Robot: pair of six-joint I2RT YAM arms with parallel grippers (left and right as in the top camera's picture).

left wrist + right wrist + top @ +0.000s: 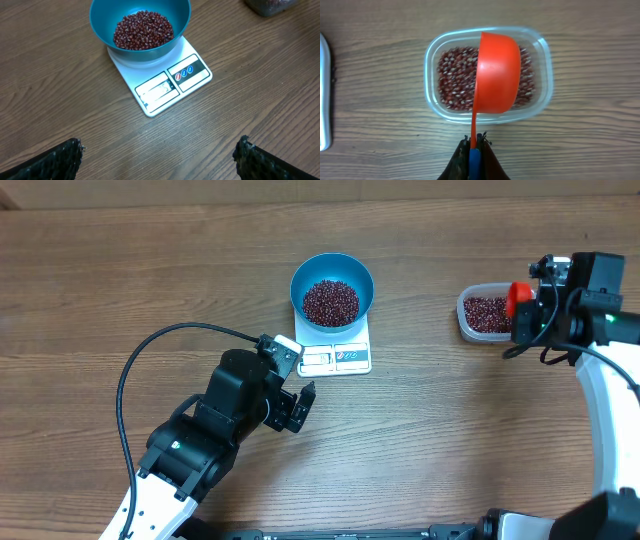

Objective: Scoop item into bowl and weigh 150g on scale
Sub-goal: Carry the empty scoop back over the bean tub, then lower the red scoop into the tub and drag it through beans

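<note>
Overhead: smooth blue bowl [299,278], grainy maroon beans [330,302], flat white scale [322,361]; left hand [159,152] wide; right hand [475,143] clamps red scoop [496,75].

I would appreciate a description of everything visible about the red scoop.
The red scoop looks like smooth plastic: a rounded cup narrowing to a thin neck and blue handle. It is rolled on its side, inside hidden. The right gripper clamps the handle between its fingers, holding the cup over the clear tub of beans; whether it touches them cannot be told.
</note>
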